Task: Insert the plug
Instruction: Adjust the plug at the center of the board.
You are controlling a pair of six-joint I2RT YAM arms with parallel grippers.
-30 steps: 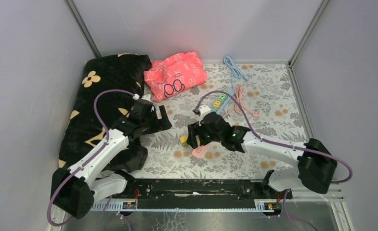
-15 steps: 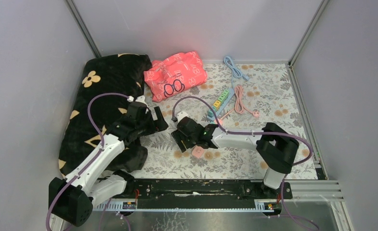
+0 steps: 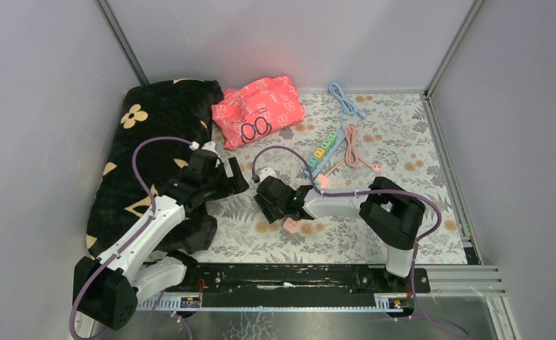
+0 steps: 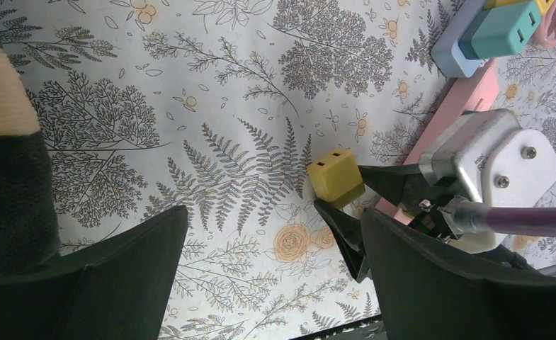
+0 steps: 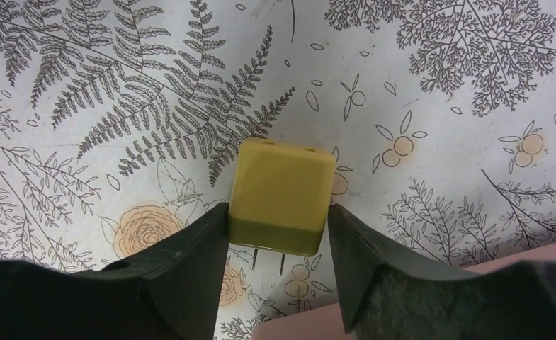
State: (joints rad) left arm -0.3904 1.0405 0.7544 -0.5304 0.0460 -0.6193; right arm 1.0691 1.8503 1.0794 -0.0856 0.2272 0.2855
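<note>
Yellow plug [image 5: 282,180]: lies flat near the middle of the floral worktop [image 5: 438,85]. Its long axis runs in line with the fingers of the right pincer [image 5: 278,216], with the two prongs pointing back toward the wrist and the slotted face outward past the fingertips. Right pincer: partly closed, one finger against each side of the plug's rear half, the plug seated between the tips. Left pincer [image 4: 273,234]: spread wide, holding nothing, over the worktop near the plug, next to the black cushion [image 4: 9,177].

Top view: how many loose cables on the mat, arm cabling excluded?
2. A blue cable at the far edge, beyond the power strip; a pink cable looped just right of that strip. The right arm may hide more.
</note>
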